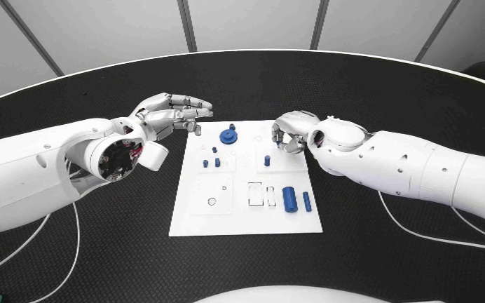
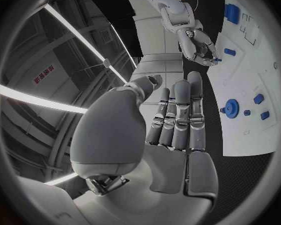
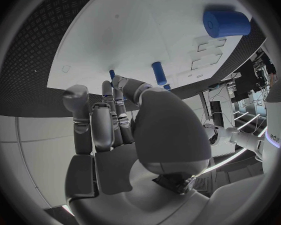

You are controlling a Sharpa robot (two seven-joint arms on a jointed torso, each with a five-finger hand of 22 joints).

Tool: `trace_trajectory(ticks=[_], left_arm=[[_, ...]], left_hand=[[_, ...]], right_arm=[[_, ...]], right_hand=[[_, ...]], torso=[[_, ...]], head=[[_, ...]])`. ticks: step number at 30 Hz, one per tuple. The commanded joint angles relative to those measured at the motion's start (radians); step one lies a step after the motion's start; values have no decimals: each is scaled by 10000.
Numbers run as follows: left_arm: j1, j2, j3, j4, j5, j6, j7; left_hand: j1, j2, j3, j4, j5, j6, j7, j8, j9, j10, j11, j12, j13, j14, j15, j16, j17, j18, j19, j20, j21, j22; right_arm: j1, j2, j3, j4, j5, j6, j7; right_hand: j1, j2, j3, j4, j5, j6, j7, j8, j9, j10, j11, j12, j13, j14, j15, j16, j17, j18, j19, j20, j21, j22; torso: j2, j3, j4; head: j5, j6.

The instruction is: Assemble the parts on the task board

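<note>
The right hand [image 1: 291, 135] pinches a small blue peg [image 1: 267, 160] standing on the task board [image 1: 246, 219]. The left hand [image 1: 169, 116] holds nothing, its fingers loosely curled, near the blue gear [image 1: 229, 135].

The white task board [image 1: 246, 215] lies flat in the middle of the black table, longer from near to far. At its far end sits a round blue gear-like part [image 1: 229, 135]. Just nearer, toward the left, stand three small blue pegs [image 1: 212, 158], and another small peg [image 1: 267, 160] stands to their right. Near the right edge lie a thick blue cylinder [image 1: 290, 199] and a thin blue pin [image 1: 307, 201], side by side.
</note>
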Motion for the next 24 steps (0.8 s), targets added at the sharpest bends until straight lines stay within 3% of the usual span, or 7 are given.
trace_trajectory(ticks=[1, 12, 24], left_arm=[[0, 1, 0, -13, 0, 6, -3], [0, 3, 0, -102, 0, 29, -18], [-1, 33, 0, -264, 0, 50, -17]], left_hand=[[130, 5, -47, -47, 1, -45, 46, 53, 13, -51, 6, 31, -8, -55, 5, -59, -13, 75, -30, 13, -28, -16], [130, 5, -47, -47, 1, -45, 46, 53, 13, -51, 6, 31, -8, -55, 5, -59, -13, 75, -30, 13, -28, -16], [158, 13, -51, -61, 3, -52, 52, 56, 12, -61, 10, 36, -9, -67, 7, -63, -17, 74, -28, 12, -31, -19]], right_arm=[[-1, -71, 1, 93, -1, -184, 5], [0, -594, 6, 803, -2, -434, -42], [3, -1254, 50, 2850, 0, -1021, -34]], right_hand=[[-129, 4, -56, 16, -65, 42, -60, 19, 22, 84, 27, -55, -15, 467, -78, 57, 16, -170, 80, -16, 61, 30], [-194, -6, -103, 37, -125, 63, -76, 19, 36, 106, 17, -83, -15, 468, -82, 56, 3, -175, 89, -15, 85, 56], [-226, 5, -118, 57, -139, 73, -82, 20, 42, 118, 12, -96, -16, 468, -84, 56, -4, -188, 117, -14, 154, 102]], torso=[[5, 10, 0], [-7, 16, -15], [-50, -6, -33]], head=[[5, 7], [35, -20], [236, -18]])
